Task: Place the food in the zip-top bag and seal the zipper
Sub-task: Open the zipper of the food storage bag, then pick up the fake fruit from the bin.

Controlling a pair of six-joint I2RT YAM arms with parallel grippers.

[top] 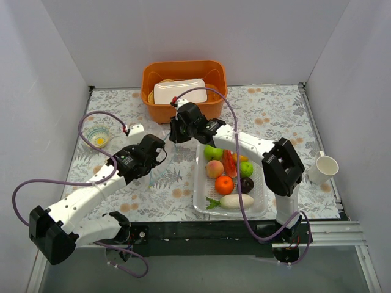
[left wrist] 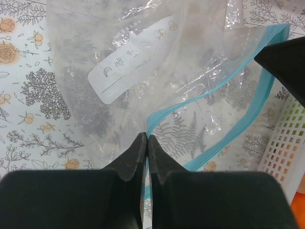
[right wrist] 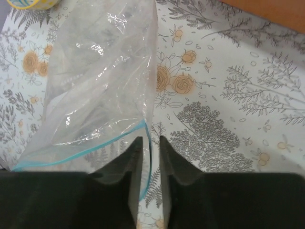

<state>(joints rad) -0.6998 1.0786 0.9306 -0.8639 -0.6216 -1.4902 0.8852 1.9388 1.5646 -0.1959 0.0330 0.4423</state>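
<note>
**While both arms lean in over the bag, the food sits in the basket**

Left arm: runs from its base at the near-left corner diagonally up and right, forearm low over the table, wrist tipped down. The left gripper has its fingers pressed together at the tips, pinching the near mouth edge of the zip-top bag; the zipper runs straight into that pinch.

Right arm: rises from the near-right base, elbow bent over the basket, forearm reaching left across the basket's far end, wrist ending just in front of the orange bin. The right gripper points down at the table with a narrow gap between its fingers. The teal strip passes through that gap close to the left finger, not clamped.

Bag: hangs above the floral cloth between the two wrists, left of the basket, mouth gaping, white label patch facing up. Nothing visible inside it.

Food: all in the white basket, including green apples, peach, orange, dark purple fruit and radish.
</note>
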